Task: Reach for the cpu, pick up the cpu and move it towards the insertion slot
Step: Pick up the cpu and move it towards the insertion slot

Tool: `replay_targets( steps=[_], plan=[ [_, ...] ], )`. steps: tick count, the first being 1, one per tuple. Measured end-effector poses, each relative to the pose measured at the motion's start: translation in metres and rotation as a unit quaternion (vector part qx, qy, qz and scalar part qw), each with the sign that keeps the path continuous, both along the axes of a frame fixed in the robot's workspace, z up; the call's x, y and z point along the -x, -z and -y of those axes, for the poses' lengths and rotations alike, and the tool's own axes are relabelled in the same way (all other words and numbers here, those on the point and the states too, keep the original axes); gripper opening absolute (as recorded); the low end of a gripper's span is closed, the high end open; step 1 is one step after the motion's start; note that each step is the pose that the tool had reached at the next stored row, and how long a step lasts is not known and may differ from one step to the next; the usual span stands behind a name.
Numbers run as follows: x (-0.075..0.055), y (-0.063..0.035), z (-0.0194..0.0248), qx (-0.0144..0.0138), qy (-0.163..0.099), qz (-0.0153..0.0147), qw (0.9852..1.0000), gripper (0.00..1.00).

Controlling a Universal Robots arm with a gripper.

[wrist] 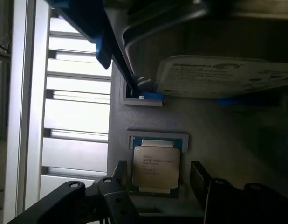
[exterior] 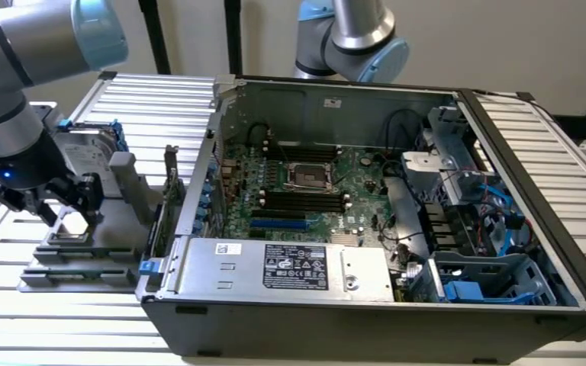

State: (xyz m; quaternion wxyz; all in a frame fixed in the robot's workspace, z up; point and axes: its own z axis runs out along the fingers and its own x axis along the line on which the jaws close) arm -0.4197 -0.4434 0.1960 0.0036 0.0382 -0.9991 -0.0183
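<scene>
flanking the cpu (wrist: 155, 163), the hand's (wrist: 159, 175) spread fingers (wrist: 200, 181) partly hide its holder (wrist: 218, 140).

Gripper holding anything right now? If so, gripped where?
Nothing held. The gripper is open, its fingers standing either side of the cpu, which lies flat between them, not yet clamped.

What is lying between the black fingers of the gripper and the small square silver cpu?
Nothing: in the wrist view the open gripper flanks the small square silver cpu, with only bare grey holder showing between.
</scene>
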Motion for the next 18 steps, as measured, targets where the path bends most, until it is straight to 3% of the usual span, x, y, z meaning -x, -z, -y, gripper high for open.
replay_targets(
  steps=[4, 12, 18],
  plan=[
    [0.0001, 0.0054, -0.0010, 0.0032, 0.000, 0.0001, 1.0000, 0.65],
    [0.0001, 0.0064, -0.0022, 0.0122, 0.001, 0.0000, 0.9999, 0.65],
    [0.0003, 0.0075, -0.0044, 0.0134, 0.003, -0.0001, 0.9999, 0.65]
  ],
)
